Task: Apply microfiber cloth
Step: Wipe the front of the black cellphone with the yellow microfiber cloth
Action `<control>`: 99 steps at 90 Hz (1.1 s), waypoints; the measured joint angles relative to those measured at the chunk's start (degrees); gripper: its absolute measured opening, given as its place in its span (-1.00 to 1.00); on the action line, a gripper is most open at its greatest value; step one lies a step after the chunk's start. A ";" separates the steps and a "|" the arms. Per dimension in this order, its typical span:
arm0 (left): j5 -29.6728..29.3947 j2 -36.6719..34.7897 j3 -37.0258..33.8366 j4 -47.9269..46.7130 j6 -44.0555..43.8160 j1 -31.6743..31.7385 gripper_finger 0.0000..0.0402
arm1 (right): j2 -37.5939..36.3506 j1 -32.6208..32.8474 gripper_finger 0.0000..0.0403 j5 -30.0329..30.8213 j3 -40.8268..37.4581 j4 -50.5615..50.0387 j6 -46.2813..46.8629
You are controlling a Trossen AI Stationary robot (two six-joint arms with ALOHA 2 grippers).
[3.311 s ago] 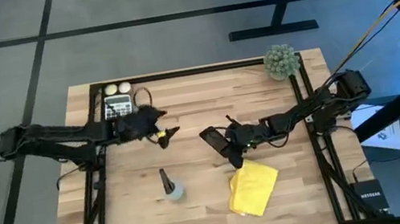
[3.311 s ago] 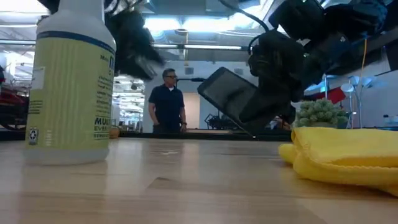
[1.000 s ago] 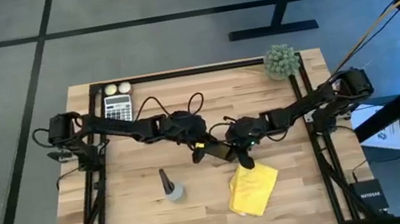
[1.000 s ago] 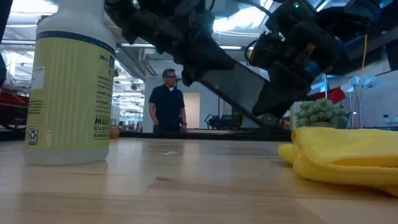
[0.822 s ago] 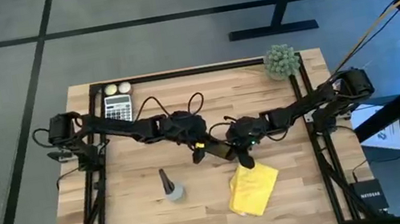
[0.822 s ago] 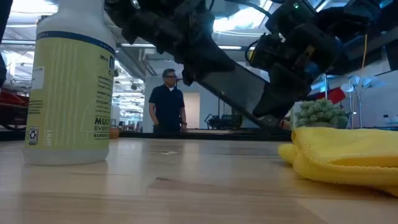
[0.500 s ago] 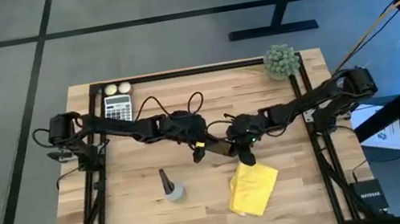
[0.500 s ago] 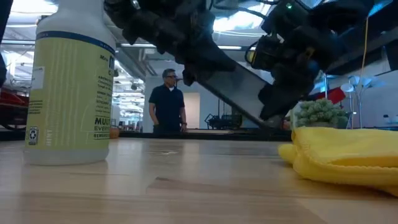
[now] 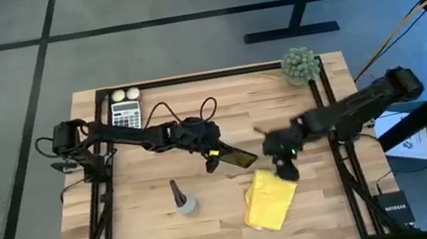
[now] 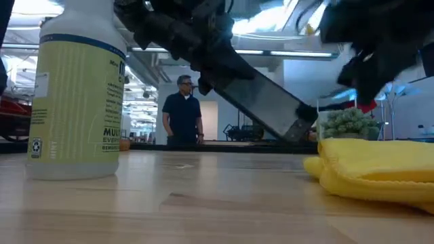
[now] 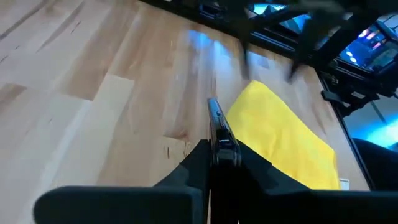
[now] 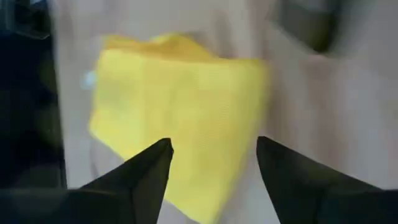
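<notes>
Between the fingers of the left end effector (image 9: 213,159) a black smartphone (image 9: 239,158) is clamped by one end, so that this end effector is closed on it. The phone is held tilted above the tabletop (image 9: 195,114); in the low view it slopes down away from the left end effector, and its lower end does not touch the wood. In the left wrist view the phone (image 11: 219,132) is seen edge-on between the two dark fingers (image 11: 193,163).

Just beyond the free end of the phone, the right end effector (image 9: 284,165) is found over the far edge of the microfiber cloth (image 9: 270,199). Its fingers (image 12: 146,171) are spread apart, and nothing is held between them. In the right wrist view the yellow cloth (image 12: 177,112) is seen directly ahead of these open fingers; whether they touch the fabric cannot be told.

The microfiber cloth lies folded and flat on the tabletop, below the right end effector and beside the phone's lower end.

Away from the left end effector, on the side opposite to the cloth, a small grey spray bottle (image 9: 182,199) stands upright. Behind the left arm a calculator (image 9: 126,114) and two pale balls (image 9: 125,94) are placed, and a small green plant (image 9: 299,65) stands at the far corner behind the right arm. In the low view a person (image 10: 182,112) is seen standing in the room beyond the tabletop.
</notes>
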 joint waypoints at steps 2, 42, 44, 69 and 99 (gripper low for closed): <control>0.00 0.00 0.00 0.09 -0.04 0.00 -0.89 | 0.49 1.78 0.10 2.53 -0.50 2.57 -0.29; -1.16 0.00 0.00 0.66 -4.75 -0.04 -0.89 | 25.36 11.66 -0.33 12.06 1.50 10.10 -1.74; -1.43 0.00 0.00 0.66 -5.45 -0.04 -0.89 | 25.56 11.60 -0.44 12.02 1.88 8.93 -1.30; -3.37 3.50 0.09 2.01 -12.63 -0.04 -0.89 | 15.16 11.68 -0.95 19.86 2.66 -8.19 1.82; 0.16 14.10 0.20 16.51 -19.72 0.48 -0.89 | 11.08 8.65 -0.99 48.66 3.05 3.91 -4.69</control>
